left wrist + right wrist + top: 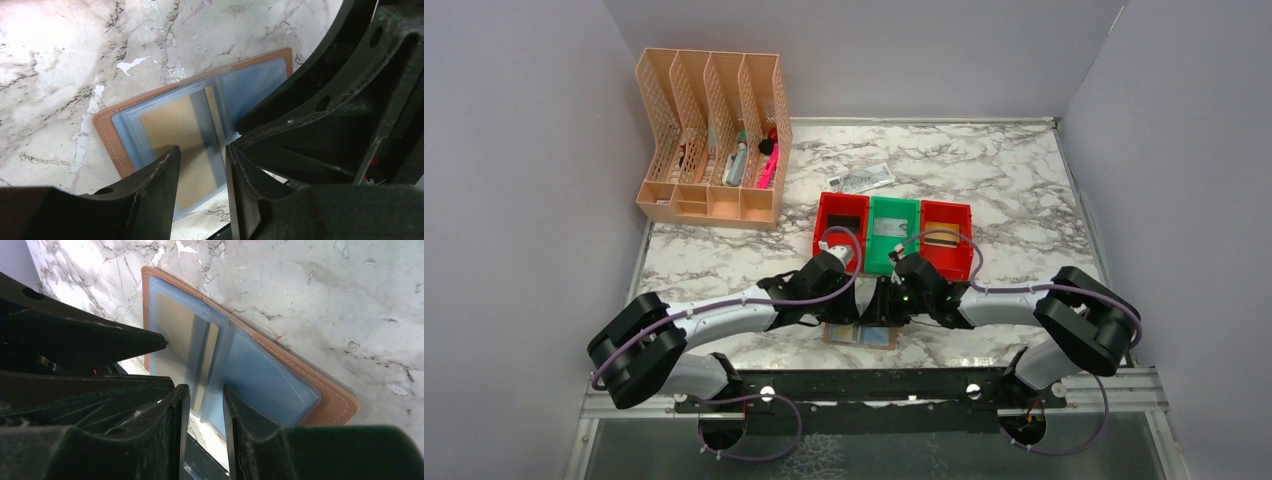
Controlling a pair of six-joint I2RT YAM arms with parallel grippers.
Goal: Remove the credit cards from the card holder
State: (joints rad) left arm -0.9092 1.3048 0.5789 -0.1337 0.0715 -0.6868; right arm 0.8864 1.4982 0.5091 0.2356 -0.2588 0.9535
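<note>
Left gripper [202,150] and right gripper [205,390] hover half-open, empty, over the card holder [107,140]. Pin the bare panel [255,85], at 2 o'clock from the gold card [170,125], then slide that card out flat.

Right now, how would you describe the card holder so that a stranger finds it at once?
On the white marbled table, look at the near edge, in front of the row of red and green plastic bins. The flat tan-brown bifold card holder lies open there; only it shows pale blue-grey inner panels.
</note>
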